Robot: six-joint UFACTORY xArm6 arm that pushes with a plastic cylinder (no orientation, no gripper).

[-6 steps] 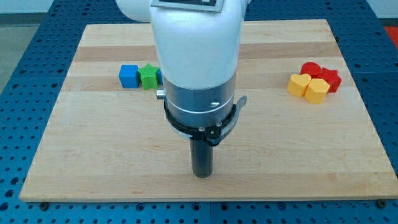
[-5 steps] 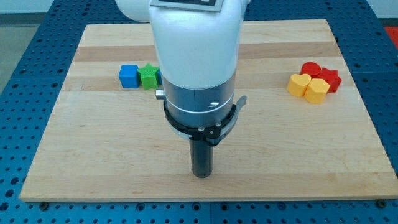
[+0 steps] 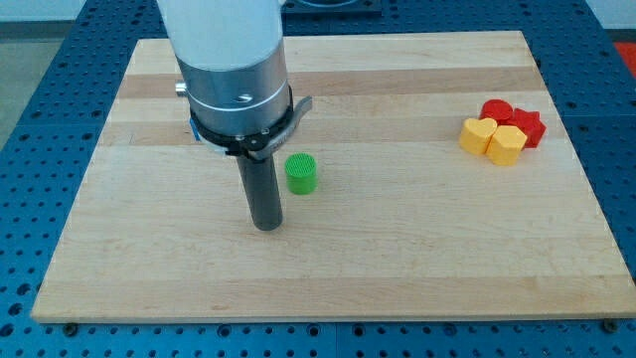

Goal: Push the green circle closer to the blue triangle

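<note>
Now my tip (image 3: 266,226) has shifted left, uncovering the green circle (image 3: 301,173); no jaws visible.

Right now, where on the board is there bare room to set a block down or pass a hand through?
Bare wood runs between the green circle and the red and yellow cluster, and along the view's bottom edge below my tip. It is crowded at the view's right around that cluster and at upper left, where my arm hides the board.

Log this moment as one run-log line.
my tip: below-left of green circle, apart | blue triangle: not visible | red/yellow blocks: view's right
</note>
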